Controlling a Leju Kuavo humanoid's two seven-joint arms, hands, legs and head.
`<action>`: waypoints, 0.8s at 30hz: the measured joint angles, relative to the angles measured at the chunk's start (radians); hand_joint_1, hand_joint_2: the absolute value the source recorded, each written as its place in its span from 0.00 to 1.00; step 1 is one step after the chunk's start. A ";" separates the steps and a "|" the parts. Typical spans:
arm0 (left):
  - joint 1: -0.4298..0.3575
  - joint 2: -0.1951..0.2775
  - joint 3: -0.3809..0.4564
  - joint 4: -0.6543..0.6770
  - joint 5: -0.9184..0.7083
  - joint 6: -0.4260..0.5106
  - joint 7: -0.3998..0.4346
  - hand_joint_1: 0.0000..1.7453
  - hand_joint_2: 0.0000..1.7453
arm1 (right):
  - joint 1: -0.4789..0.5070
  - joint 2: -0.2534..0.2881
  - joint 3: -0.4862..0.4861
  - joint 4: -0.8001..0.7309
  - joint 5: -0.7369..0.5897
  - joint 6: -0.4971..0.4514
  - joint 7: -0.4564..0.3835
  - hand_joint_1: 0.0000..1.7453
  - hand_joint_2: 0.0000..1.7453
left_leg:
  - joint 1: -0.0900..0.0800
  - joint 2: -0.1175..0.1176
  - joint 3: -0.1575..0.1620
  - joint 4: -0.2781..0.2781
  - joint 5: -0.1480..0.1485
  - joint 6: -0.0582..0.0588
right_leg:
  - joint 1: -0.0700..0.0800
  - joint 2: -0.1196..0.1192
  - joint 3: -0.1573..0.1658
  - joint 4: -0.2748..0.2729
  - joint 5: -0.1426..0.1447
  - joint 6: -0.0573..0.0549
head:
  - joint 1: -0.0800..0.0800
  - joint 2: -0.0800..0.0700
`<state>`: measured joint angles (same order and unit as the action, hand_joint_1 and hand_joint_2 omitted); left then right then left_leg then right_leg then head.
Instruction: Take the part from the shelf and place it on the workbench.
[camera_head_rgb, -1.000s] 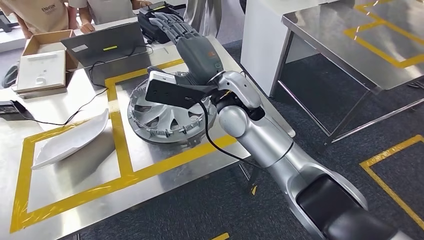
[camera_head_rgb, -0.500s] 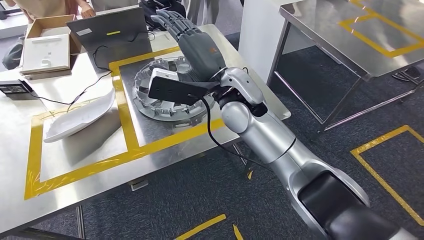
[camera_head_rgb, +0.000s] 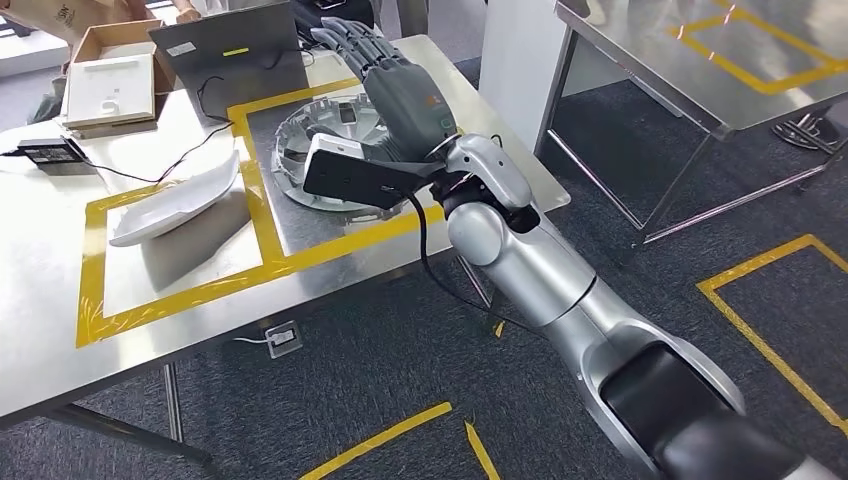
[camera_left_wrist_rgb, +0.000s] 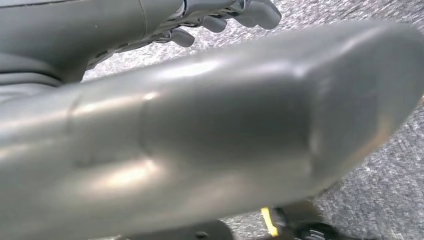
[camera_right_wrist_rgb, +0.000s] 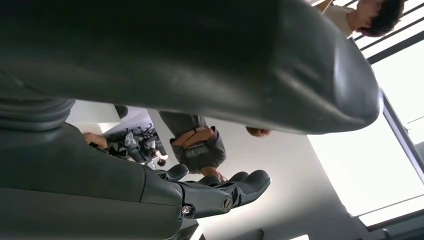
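The part, a silver wheel cover (camera_head_rgb: 320, 130), lies flat on the steel workbench (camera_head_rgb: 180, 270) inside a yellow tape square. My right hand (camera_head_rgb: 395, 85) hovers over the cover's right side with its fingers stretched out and apart, holding nothing. In the right wrist view the right hand's fingers (camera_right_wrist_rgb: 225, 192) are free of any object. My left hand (camera_left_wrist_rgb: 230, 12) hangs over grey carpet with loosely spread fingers and nothing in it.
On the workbench are a white curved shell (camera_head_rgb: 175, 200) in the left tape square, a laptop (camera_head_rgb: 235, 55), a cardboard box (camera_head_rgb: 105, 80) and a power adapter (camera_head_rgb: 50, 152) with a cable. A second steel table (camera_head_rgb: 700, 60) stands to the right. People stand behind the workbench.
The whole picture has shifted: the camera has moved, the workbench now sits higher and slightly further right, and more floor shows. My right hand stays open above the wheel cover.
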<state>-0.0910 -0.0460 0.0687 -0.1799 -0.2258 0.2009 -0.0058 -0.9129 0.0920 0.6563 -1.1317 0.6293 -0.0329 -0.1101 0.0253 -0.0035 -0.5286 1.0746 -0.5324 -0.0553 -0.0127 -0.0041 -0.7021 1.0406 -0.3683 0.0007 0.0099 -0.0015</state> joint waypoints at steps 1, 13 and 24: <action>-0.002 0.000 0.000 -0.001 -0.003 -0.001 0.002 0.00 0.00 | 0.003 -0.003 -0.002 -0.005 0.001 -0.002 0.004 0.00 0.00 | -0.003 -0.003 0.012 -0.025 -0.011 0.009 | 0.001 0.000 -0.002 -0.002 0.010 0.007 | 0.000 0.000; -0.004 -0.005 0.000 -0.001 -0.014 -0.003 0.011 0.00 0.00 | 0.029 -0.040 -0.016 -0.022 0.008 -0.003 0.014 0.00 0.00 | -0.020 0.007 -0.119 -0.028 0.107 0.069 | 0.012 0.006 0.052 0.159 -0.131 0.005 | 0.001 0.000; -0.006 -0.005 0.000 0.000 -0.021 -0.004 0.014 0.00 0.00 | 0.028 -0.048 -0.021 -0.035 0.008 -0.003 0.014 0.00 0.00 | -0.012 0.002 -0.204 0.184 -0.024 0.014 | 0.012 -0.002 0.101 -0.036 -0.062 -0.041 | 0.000 0.000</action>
<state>-0.0970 -0.0507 0.0683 -0.1803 -0.2468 0.1968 0.0084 -0.8844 0.0444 0.6352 -1.1662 0.6375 -0.0355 -0.0957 0.0136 -0.0018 -0.7323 1.2589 -0.5564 -0.0413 -0.0003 -0.0060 -0.6015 1.0045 -0.4299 -0.0401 0.0100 -0.0015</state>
